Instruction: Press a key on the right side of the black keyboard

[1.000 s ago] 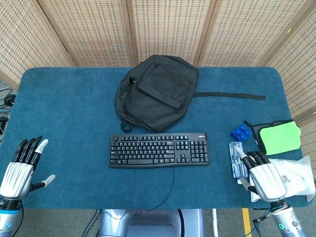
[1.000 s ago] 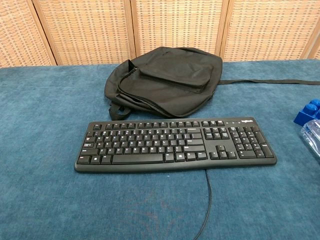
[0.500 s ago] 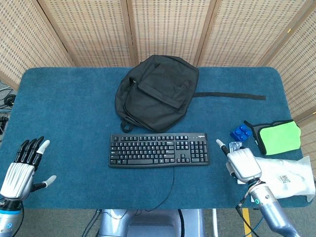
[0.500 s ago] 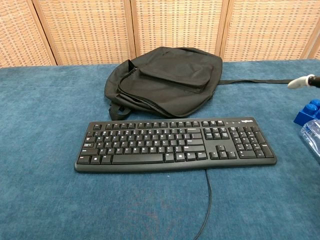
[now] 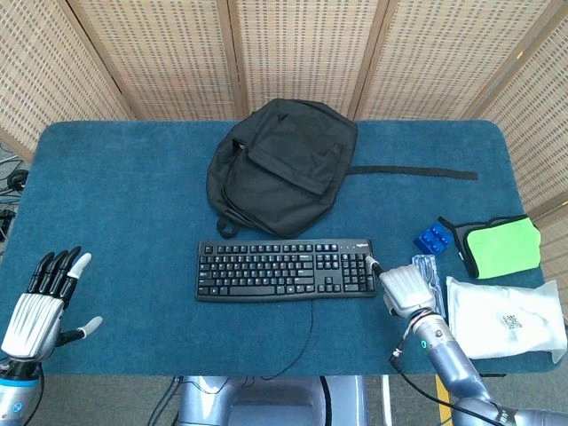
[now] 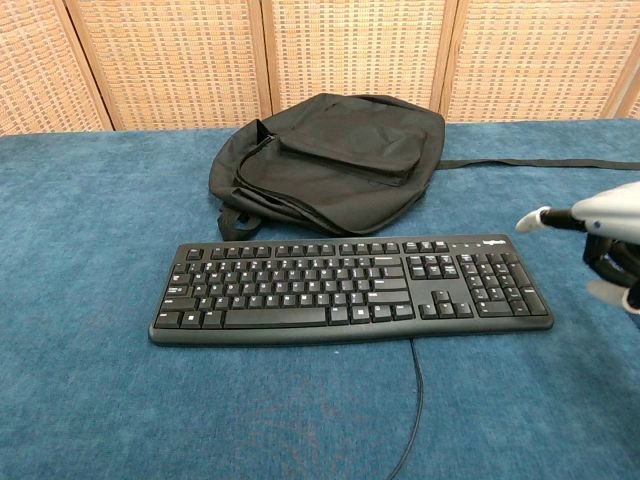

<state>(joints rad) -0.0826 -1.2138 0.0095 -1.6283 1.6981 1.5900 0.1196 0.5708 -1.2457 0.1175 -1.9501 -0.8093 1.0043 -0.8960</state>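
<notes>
The black keyboard (image 5: 284, 270) (image 6: 350, 290) lies at the middle front of the blue table, its number pad at the right end. My right hand (image 5: 404, 288) (image 6: 605, 235) is just off the keyboard's right end, one finger (image 6: 535, 220) stretched out and the others curled in. In the head view that fingertip lies over the top right corner of the number pad. In the chest view it hovers a little above the keys, not touching. My left hand (image 5: 35, 306) hovers at the front left with fingers spread and holds nothing.
A black backpack (image 5: 280, 164) (image 6: 330, 160) lies behind the keyboard, its strap trailing right. A blue brick (image 5: 431, 237), a green pouch (image 5: 501, 246) and a white bag (image 5: 506, 318) sit at the right. The keyboard cable (image 6: 415, 400) runs off the front edge.
My right hand has moved left from the white bag to the keyboard's right end and curled in with one finger extended. The left hand has stayed put.
</notes>
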